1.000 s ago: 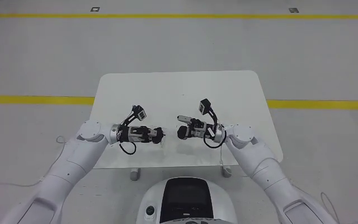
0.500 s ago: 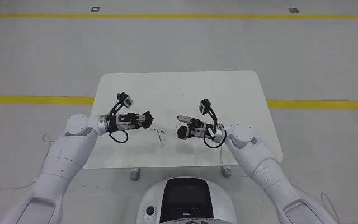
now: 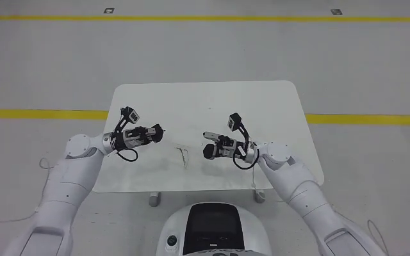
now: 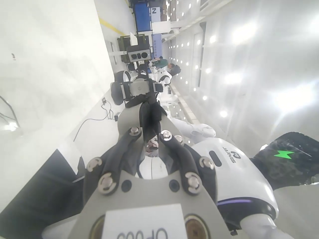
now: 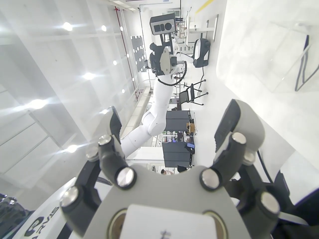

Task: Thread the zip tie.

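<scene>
We see the zip tie loose on the surface toward six o'clock. Our left claw, pressed together, and right claw, spread, hold nothing. A shallow pinch could skid it off.

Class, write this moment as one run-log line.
zip tie: lying on table, ungripped | left gripper: shut, over table | right gripper: open, over table

The count is one zip tie, one worktop, and two end effectors: the left end effector and the right end effector.
</scene>
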`<state>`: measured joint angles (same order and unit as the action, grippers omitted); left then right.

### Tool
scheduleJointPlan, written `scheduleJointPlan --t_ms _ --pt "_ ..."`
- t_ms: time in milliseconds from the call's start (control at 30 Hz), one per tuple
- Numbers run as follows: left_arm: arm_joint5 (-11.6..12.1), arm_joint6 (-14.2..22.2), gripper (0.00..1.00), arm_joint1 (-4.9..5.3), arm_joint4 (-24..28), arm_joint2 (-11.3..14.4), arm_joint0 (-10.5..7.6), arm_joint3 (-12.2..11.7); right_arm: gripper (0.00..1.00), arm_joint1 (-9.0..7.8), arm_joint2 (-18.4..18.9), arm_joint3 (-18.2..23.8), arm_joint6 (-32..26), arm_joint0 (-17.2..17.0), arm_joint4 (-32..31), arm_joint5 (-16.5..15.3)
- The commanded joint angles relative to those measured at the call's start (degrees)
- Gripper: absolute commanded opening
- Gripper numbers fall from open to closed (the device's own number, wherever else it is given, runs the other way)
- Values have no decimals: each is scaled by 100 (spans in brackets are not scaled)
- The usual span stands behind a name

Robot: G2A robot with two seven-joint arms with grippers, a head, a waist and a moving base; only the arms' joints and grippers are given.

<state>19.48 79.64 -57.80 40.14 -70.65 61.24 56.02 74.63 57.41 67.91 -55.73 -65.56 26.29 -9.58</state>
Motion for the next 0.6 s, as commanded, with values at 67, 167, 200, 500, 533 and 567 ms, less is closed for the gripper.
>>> scheduleJointPlan --t_ms 67,167,200,500,533,567 --pt "0 0 0 -12 -30 -57 -37 -143 100 0 0 0 0 0 0 0" --pt "0 0 0 -27 35 -20 -54 -178 100 0 0 0 0 0 0 0" --pt "0 0 0 -27 35 -20 -54 -178 100 0 0 0 0 0 0 0" --pt "0 0 0 -27 35 -20 -54 -178 100 0 0 0 0 0 0 0" --pt "0 0 0 -27 35 -20 -54 -178 100 0 0 0 0 0 0 0" --pt "0 0 0 -27 35 -20 -54 -178 100 0 0 0 0 0 0 0"
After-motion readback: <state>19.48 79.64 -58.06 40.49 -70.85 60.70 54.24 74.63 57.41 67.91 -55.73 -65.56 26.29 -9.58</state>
